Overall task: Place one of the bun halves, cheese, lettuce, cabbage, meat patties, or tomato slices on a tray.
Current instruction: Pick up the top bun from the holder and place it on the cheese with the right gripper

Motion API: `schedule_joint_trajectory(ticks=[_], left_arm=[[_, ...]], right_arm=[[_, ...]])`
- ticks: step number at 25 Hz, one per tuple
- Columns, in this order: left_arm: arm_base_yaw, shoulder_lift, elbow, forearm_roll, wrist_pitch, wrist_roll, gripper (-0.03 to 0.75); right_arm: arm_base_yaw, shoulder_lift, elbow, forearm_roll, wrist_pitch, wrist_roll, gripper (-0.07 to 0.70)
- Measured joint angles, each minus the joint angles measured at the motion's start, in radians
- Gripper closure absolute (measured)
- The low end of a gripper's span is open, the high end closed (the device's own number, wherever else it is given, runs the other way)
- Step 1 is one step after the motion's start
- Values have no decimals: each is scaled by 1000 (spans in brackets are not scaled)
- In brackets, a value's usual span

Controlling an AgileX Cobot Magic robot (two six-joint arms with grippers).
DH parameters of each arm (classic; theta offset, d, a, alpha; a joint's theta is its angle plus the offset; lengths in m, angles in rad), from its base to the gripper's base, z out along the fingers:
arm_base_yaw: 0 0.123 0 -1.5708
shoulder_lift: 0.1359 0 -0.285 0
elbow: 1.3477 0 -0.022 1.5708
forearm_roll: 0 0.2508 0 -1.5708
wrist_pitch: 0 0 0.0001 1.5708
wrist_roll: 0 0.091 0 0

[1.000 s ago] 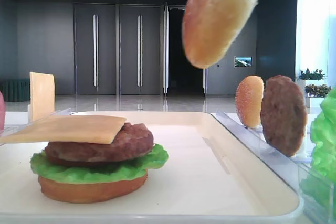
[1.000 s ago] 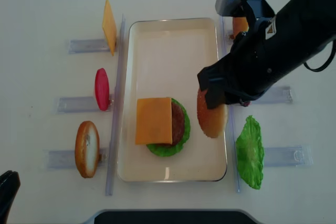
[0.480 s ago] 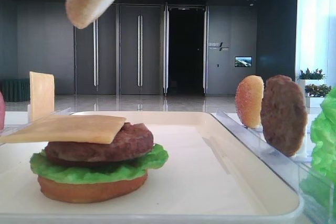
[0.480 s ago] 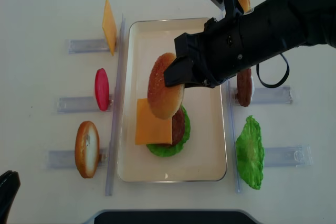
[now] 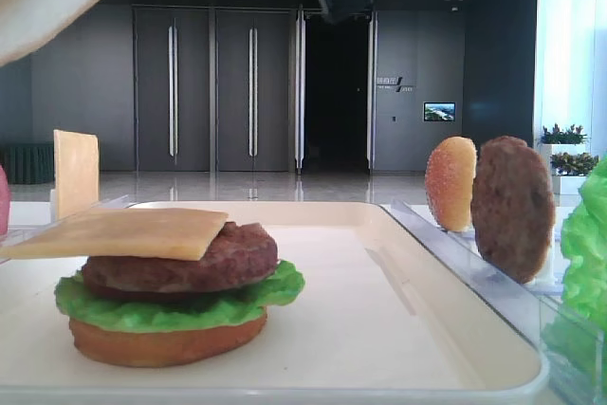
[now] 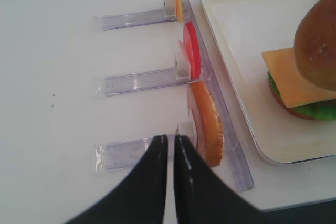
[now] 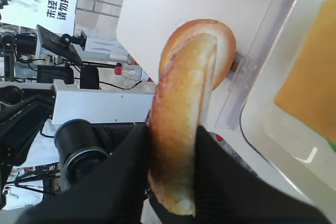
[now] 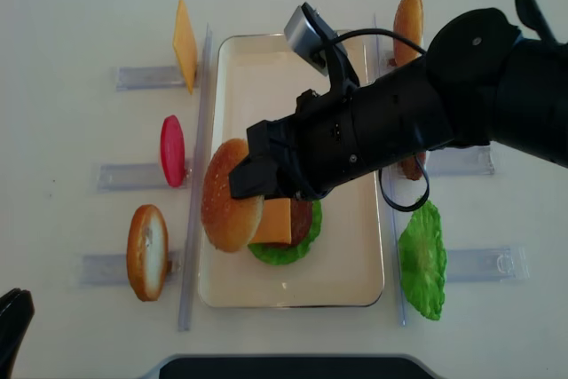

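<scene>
A white desk (image 8: 71, 51) carries everything. A cream tray (image 8: 293, 295) lies lengthwise in its middle. Clear plastic holders (image 8: 142, 77) lie flat on the desk on both sides of the tray, three on the left and three on the right, with long clear rails (image 8: 197, 175) running just beside the tray's long edges. On the right, a green lettuce leaf (image 8: 422, 259) rests near the tray's front corner, beside another holder (image 8: 484, 264).
</scene>
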Motion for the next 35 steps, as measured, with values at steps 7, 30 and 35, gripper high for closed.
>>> schedule_joint_trajectory(ticks=[7, 30, 35], left_arm=[[0, 0, 0, 0, 0, 0, 414], [0, 0, 0, 0, 0, 0, 414], [0, 0, 0, 0, 0, 0, 414]], right_arm=[[0, 88, 0, 91, -30, -110, 423], [-86, 143, 0, 3, 26, -145, 423], [-86, 144, 0, -13, 13, -153, 423]])
